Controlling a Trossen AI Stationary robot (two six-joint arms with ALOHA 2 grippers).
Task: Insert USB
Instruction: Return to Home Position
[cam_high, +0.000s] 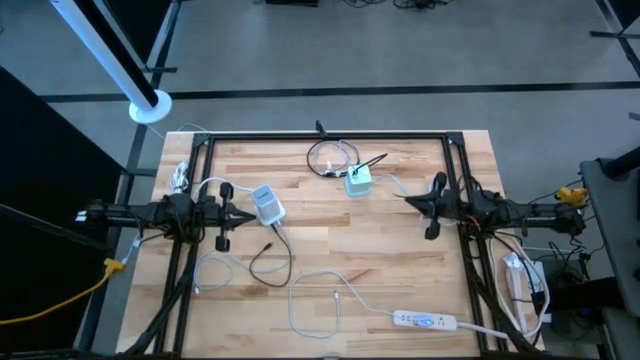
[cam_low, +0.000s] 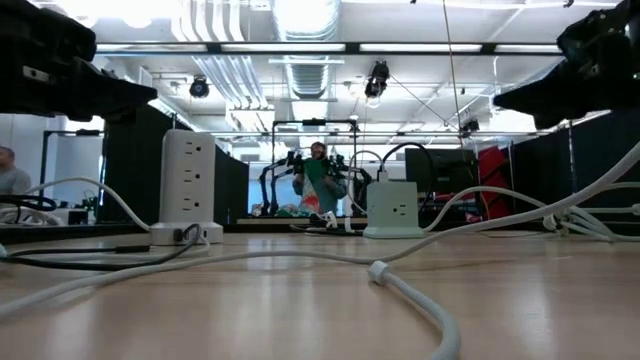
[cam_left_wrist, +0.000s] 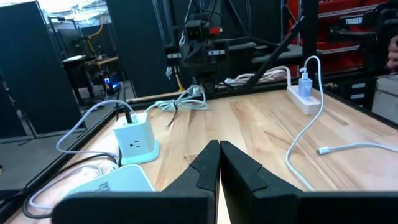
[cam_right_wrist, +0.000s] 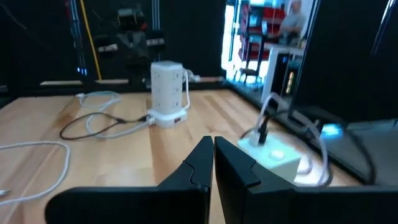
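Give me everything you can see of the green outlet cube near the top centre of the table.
The green outlet cube is a small pale mint block, plastic by its look, standing upright on the wooden table, top centre in the high view. One side face shows a socket. A black plug sits in its top, its cable looping off behind. A white cord leaves it toward the right arm's side. The left gripper and right gripper hang clear of it, jaws shut.
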